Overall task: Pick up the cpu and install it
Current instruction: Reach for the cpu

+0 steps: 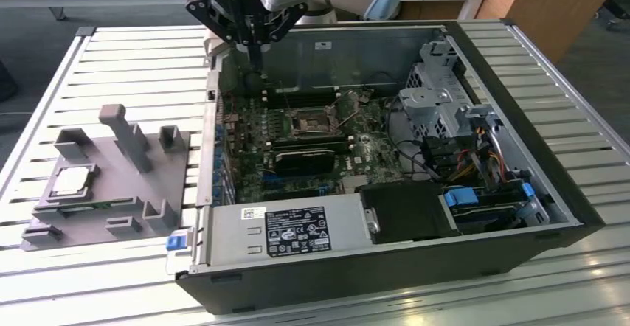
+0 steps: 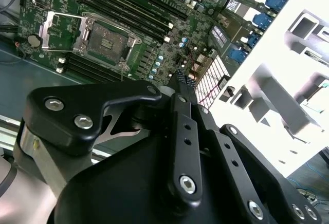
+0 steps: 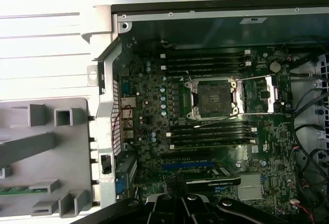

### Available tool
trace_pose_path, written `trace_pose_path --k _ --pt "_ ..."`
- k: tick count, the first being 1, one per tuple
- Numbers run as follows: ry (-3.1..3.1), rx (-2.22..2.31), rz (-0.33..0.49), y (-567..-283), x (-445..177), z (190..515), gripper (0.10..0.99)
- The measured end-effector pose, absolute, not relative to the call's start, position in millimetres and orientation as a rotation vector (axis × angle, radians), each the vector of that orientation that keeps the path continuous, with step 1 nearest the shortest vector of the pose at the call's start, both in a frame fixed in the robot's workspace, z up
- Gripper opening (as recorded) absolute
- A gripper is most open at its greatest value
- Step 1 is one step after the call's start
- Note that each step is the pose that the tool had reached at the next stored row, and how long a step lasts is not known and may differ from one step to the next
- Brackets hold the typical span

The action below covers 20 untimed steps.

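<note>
Gripper (image 2: 183, 82) body sits closest to the lens in both wrist views. Its fingers look closed tip to tip, with nothing between them. Tool points down above the open PC case (image 1: 394, 274), over the far part of the motherboard (image 1: 256, 171) on the exterior view's left side, clear of the board.

Near it on the board is the CPU socket (image 3: 213, 98): empty, load plate (image 3: 262, 93) flipped open beside it, RAM slots (image 3: 205, 62) on either side.

Key relation: the cpu (image 1: 71, 182) is not under the tool. It lies flat, silver lid up, in a recess of the grey fixture tray (image 1: 113, 186) on the slatted table (image 1: 59, 90). That puts it outside the case, well apart from the gripper, toward the exterior view's left and nearer that camera. The case side wall (image 3: 103, 111) stands between the two. The chip is square, so it has no real long axis; its edges run roughly with the tray's.

Judgement: pick not started, socket looks ready to receive.
</note>
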<state>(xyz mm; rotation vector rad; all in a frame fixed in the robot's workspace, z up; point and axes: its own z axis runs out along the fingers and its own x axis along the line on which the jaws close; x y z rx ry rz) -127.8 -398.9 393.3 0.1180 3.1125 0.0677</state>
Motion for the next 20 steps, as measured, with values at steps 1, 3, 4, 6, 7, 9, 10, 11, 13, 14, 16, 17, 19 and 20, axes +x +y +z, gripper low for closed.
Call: trace_pose_path --k 1,3,4,6,7,9,10,11,13,14,16,17,19,20 --pt "3.113 0.118 0.068 -398.9 -128.0 393.3 0.106" --pt "3.112 0.118 0.068 -398.9 -128.4 393.3 0.106" --pt "3.112 0.118 0.068 -398.9 -128.6 393.2 0.106" --pt "3.113 0.118 0.068 -398.9 -129.1 393.3 0.106" --pt "3.112 0.118 0.068 -398.9 -129.4 393.2 0.106" --pt "3.113 0.118 0.068 -398.9 -129.8 393.2 0.106" --pt "3.113 0.118 0.068 -398.9 -130.0 393.3 0.106" --pt "3.112 0.118 0.068 -398.9 -130.3 393.2 0.106" --pt "3.112 0.118 0.068 -398.9 -130.7 393.2 0.106" --pt "3.112 0.118 0.068 -398.9 -130.9 393.2 0.106" --pt "3.113 0.118 0.068 -398.9 -131.3 393.3 0.106" --pt "3.112 0.118 0.068 -398.9 -131.5 393.2 0.106" --pt "3.112 0.118 0.068 -398.9 -131.9 393.2 0.106" --pt "3.113 0.118 0.068 -398.9 -132.1 393.2 0.106"
